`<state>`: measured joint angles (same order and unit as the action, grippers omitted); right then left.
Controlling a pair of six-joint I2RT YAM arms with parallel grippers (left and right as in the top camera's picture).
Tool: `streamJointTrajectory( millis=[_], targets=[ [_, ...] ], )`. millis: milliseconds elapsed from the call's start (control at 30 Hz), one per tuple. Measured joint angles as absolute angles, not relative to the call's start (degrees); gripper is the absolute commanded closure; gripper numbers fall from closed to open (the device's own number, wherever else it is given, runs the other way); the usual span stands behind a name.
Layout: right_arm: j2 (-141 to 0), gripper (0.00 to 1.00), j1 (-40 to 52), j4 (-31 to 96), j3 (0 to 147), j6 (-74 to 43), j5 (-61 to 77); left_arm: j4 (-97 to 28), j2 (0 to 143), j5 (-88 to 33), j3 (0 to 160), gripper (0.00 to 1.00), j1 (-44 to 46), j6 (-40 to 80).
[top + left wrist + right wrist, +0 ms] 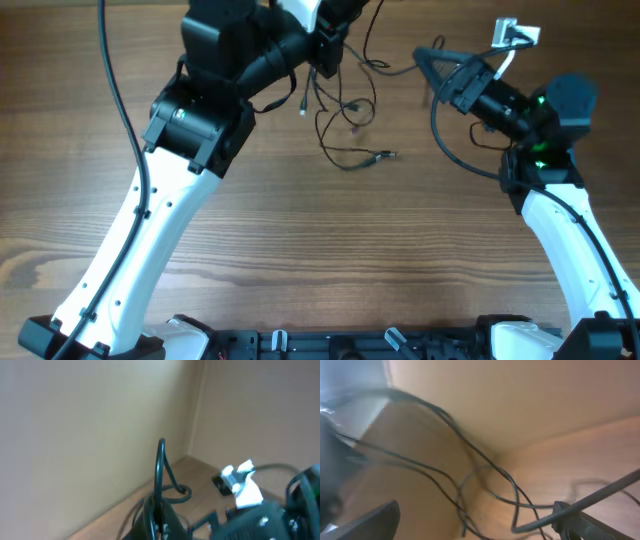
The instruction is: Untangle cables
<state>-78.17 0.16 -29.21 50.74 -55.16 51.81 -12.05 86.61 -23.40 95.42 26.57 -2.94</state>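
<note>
The cables [343, 112] are thin black wires hanging and lying in loose loops at the back middle of the table, with one plug end [386, 154] lying to the right. My left gripper [325, 48] is raised above them and is shut on a strand. In the left wrist view that strand [160, 462] loops up out of the jaws [160, 521]. My right gripper [430, 60] is open just right of the bunch. In the right wrist view several strands [470, 472] run between its spread fingers [475, 522], not pinched.
A white wrist camera on the right arm, with its own thick cable, sits at the back right, and it also shows in the left wrist view [242, 485]. The wooden table [330, 250] meets a beige back wall [90, 420]. The arm bases stand at the front edge.
</note>
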Motion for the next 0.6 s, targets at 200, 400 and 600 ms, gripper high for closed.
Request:
streamJointTrajectory(
  millis=[200,400,600],
  targets=[
    [-78.17,0.02,0.16,-20.49,50.72,-45.93,51.35,-8.25,86.61,-20.47,95.42,0.96,25.23,-2.61],
    [-78.17,0.21,0.16,-7.25,50.76,-41.21,44.66,-6.61,84.93,-14.76,95.42,0.92,18.90,-2.61],
    [-78.17,0.20,0.16,-3.40,50.76,-40.18,39.29,-11.51,78.85,-13.04,95.53,0.91,9.52,-1.45]
  ],
)
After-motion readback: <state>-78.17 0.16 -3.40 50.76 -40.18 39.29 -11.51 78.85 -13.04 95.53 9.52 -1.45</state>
